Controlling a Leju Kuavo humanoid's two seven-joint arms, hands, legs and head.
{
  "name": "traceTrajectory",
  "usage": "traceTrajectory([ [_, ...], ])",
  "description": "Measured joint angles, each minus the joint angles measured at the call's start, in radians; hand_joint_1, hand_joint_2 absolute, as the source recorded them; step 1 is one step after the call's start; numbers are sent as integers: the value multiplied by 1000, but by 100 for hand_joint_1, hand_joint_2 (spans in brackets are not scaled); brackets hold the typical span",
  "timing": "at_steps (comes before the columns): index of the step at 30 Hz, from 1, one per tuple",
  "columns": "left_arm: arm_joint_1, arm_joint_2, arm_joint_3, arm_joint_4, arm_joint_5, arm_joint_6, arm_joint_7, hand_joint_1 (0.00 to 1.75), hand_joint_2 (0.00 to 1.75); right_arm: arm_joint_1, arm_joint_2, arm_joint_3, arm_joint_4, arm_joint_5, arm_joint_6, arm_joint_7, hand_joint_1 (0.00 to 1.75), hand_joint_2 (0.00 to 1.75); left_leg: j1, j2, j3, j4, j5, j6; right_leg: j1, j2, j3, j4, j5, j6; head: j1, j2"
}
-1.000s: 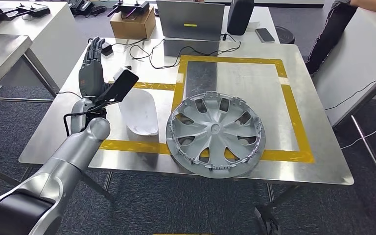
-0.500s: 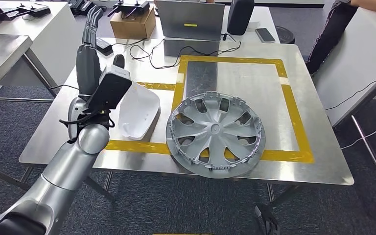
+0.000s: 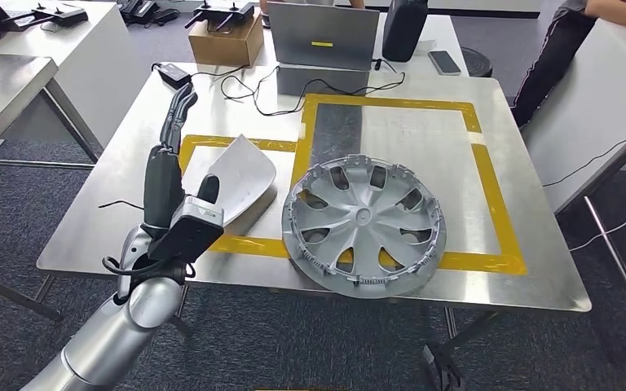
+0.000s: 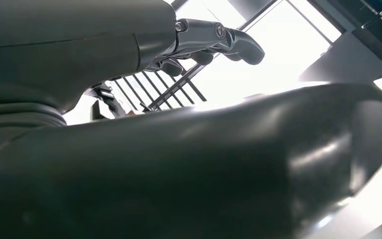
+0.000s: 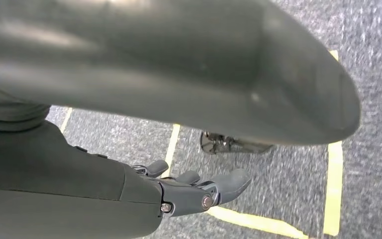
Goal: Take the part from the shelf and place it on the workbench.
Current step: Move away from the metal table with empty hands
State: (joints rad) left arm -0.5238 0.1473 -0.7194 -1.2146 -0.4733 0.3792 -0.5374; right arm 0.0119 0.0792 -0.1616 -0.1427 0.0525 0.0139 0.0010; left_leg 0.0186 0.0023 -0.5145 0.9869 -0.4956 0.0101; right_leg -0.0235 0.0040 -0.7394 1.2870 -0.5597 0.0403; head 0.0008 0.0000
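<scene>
Part down, we pulled clear!
Our left hand (image 3: 167, 175) hovered with fingers straight and empty beside the white part (image 3: 236, 179) on the workbench (image 3: 530, 204); right hand (image 5: 199, 191) hung seemingly loose, so we aimed to lift away without nudging.

1 hubcap (image 3: 363, 223), 1 white part (image 3: 239, 181), 1 laptop (image 3: 323, 37)

Silver hubcap (image 3: 362, 221), white part (image 3: 240, 181), yellow-taped steel workbench (image 3: 530, 236)

Head camera high — looking down on workbench (image 3: 530, 269), wrist cameras close-up
</scene>
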Motion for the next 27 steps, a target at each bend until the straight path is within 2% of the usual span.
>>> traceTrajectory([
  [1, 8, 3, -2, -6, 1, -1, 0, 0, 0, 0, 0, 0, 0, 0, 0, -3, 0, 0, 5, 0, 0, 6, -5, -6, -5, -1, 9, -25, 28, 6, 0, 0],
  [2, 16, 7, -3, -13, 3, -1, 0, 0, 0, 0, 0, 0, 0, 1, 0, -6, 0, 0, 12, -1, 0, 14, -12, -13, -10, -3, 36, -86, 68, 14, 0, 0],
  [3, 24, 11, -4, -20, 5, -1, 0, 0, 0, 0, 2, 0, 0, 2, 1, -10, 0, 0, 17, -2, -3, 23, -20, -22, -13, -4, 66, -148, 91, 21, 2, 0],
  [4, 32, 16, -4, -28, 7, 1, 0, 0, 0, -1, 4, -1, 0, 3, 2, -13, 0, 0, 19, -2, -7, 32, -27, -31, -14, -2, 89, -193, 110, 20, 6, 0],
  [5, 40, 21, -5, -36, 9, 4, 0, 0, 0, -1, 5, -1, 0, 5, 4, -15, 0, 0, 17, -3, -11, 40, -33, -39, -15, -1, 102, -218, 111, 14, 8, 0],
  [7, 53, 31, -8, -48, 11, 9, 0, 0, 0, 0, 7, -3, 0, 7, 5, -17, 0, 0, 13, -6, -17, 45, -37, -53, -13, 5, 97, -213, 101, -13, 9, 0],
  [9, 62, 40, -10, -56, 11, 12, 0, 0, 0, 0, 7, -5, 0, 7, 5, -17, 0, 0, 15, -7, -18, 52, -45, -62, -13, 5, 93, -214, 96, -32, 4, 0],
  [10, 65, 44, -11, -60, 11, 12, 0, 0, 0, -1, 7, -5, 0, 8, 5, -18, 0, 0, 15, -7, -26, 72, -63, -64, -12, 4, 91, -215, 97, -40, 1, 0],
  [11, 68, 47, -12, -63, 13, 12, -1, 0, 0, -1, 7, -6, 0, 8, 5, -19, 0, 0, 15, -6, -42, 112, -92, -65, -11, 4, 90, -216, 100, -46, -1, 0],
  [13, 78, 52, -14, -70, 20, 10, -1, 0, 0, -1, 7, -7, 0, 11, 6, -21, 0, 0, 10, -5, -95, 238, -164, -61, -4, 3, 83, -216, 105, -56, -4, 0],
  [14, 89, 54, -15, -73, 23, 10, -1, 0, 0, -1, 7, -7, 0, 13, 7, -22, 0, 0, 7, -5, -118, 293, -186, -57, 1, 3, 79, -216, 108, -60, -5, 0],
  [15, 104, 55, -16, -79, 22, 11, -1, 0, 0, 0, 7, -7, 0, 15, 7, -21, 0, 0, 4, -5, -127, 320, -189, -51, 6, 3, 75, -216, 111, -64, -5, 0],
  [16, 121, 56, -17, -86, 18, 13, -1, 0, 0, 0, 7, -7, 0, 18, 7, -20, 0, 0, -1, -6, -118, 308, -173, -42, 11, 5, 71, -216, 115, -67, -6, 0],
  [18, 152, 56, -20, -107, 5, 20, 0, 0, 0, 0, 7, -7, 0, 23, 7, -15, 0, 0, -15, -6, -53, 189, -115, -15, 20, 7, 64, -216, 124, -70, -7, 0],
  [20, 176, 56, -22, -129, -6, 26, 3, 0, 0, 0, 8, -7, 0, 26, 7, -11, 0, 0, -28, -3, 5, 83, -77, 1, 24, 7, 61, -219, 134, -63, -5, 0],
  [21, 186, 56, -23, -138, -9, 29, 4, 0, 0, 0, 9, -7, 0, 28, 7, -11, 0, 0, -33, -2, 13, 61, -71, 2, 22, 6, 61, -221, 140, -58, -4, 0],
  [22, 196, 56, -24, -146, -12, 31, 5, 0, 0, 0, 9, -7, 0, 28, 7, -10, 0, 0, -36, -1, 10, 58, -63, 1, 20, 5, 61, -225, 147, -51, -4, 0],
  [24, 209, 56, -25, -158, -14, 32, 7, 0, 0, 2, 8, -7, 0, 28, 7, -9, 0, 0, -35, 0, 3, 39, -44, 7, 19, 4, 59, -231, 156, -38, -6, 0],
  [25, 215, 55, -25, -164, -16, 33, 9, 0, 0, 3, 8, -7, 0, 28, 7, -8, 0, 0, -31, 1, -1, 30, -30, 12, 19, 4, 53, -222, 140, -32, -5, 0],
  [26, 221, 53, -25, -170, -18, 33, 10, 0, 0, 3, 7, -7, 0, 28, 7, -8, 0, 0, -27, 2, -7, 22, -16, 17, 20, 4, 42, -194, 108, -26, -4, 0],
  [27, 227, 51, -25, -174, -22, 33, 12, 0, 0, 3, 7, -7, 0, 29, 7, -8, 0, 0, -25, 3, -15, 19, -4, 20, 18, 3, 26, -146, 63, -21, -3, 0],
])
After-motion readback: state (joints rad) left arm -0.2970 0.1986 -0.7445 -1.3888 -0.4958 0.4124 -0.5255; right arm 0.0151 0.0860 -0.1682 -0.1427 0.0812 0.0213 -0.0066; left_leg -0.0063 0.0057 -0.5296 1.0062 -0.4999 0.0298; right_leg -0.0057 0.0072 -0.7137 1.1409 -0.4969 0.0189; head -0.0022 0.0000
